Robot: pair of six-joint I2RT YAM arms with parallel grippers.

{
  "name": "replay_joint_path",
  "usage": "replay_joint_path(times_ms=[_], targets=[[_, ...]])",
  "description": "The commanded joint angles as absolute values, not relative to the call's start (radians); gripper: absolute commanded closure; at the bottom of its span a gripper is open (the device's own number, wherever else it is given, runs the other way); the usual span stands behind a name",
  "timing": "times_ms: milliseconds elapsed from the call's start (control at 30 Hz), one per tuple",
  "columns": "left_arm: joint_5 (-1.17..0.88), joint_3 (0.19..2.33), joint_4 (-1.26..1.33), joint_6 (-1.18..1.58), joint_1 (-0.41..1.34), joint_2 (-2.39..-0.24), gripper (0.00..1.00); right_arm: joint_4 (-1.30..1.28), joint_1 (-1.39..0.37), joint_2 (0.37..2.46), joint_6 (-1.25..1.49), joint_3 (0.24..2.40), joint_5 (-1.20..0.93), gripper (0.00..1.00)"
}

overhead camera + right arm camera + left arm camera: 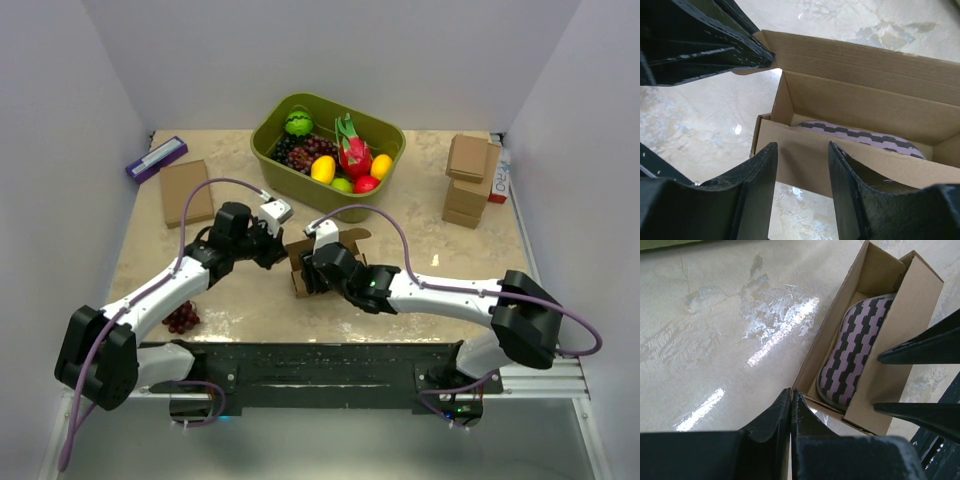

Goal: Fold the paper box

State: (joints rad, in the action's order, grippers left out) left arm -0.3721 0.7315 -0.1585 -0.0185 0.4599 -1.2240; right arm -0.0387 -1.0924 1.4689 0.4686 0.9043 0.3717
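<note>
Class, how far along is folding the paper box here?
Done: the paper box stands walled, a striped pouch inside. In hand: the shut left gripper touches a corner; the right gripper, jaws apart, faces its near wall. Left: the lid flap stands open, probably to close.

Cannot see most of the paper box from above; buried under the right gripper. Inside the box, glimpse only part of a striped pouch, rest behind the near wall. See the box's far end just inside the top edge in the left wrist view. Cannot tell whether the left gripper, closed at the box's corner, pinches any cardboard there.
</note>
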Motion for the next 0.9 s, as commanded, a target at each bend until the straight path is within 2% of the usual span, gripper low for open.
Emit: replay_joint_path(times_ms=[0,400,633,767,867], targets=[[-0.417,0.736,-0.134,0.023,0.468,-1.195,1.00,0.021,-1.092,1.500,0.505,0.888,0.380,0.52],[-0.411,0.701,-0.133,0.141,0.517,-1.140,1.00,-0.032,-1.092,1.555,0.641,0.896,0.554,0.53],[-0.396,0.618,-0.049,0.301,0.538,-1.129,1.00,-0.009,-1.091,1.531,0.653,0.871,0.552,0.51],[-0.328,0.646,-0.093,0.273,0.545,-1.147,1.00,-0.024,-1.092,1.511,0.650,0.885,0.546,0.45],[-0.322,0.670,-0.114,0.255,0.543,-1.149,1.00,-0.057,-1.091,1.467,0.640,0.893,0.551,0.36]])
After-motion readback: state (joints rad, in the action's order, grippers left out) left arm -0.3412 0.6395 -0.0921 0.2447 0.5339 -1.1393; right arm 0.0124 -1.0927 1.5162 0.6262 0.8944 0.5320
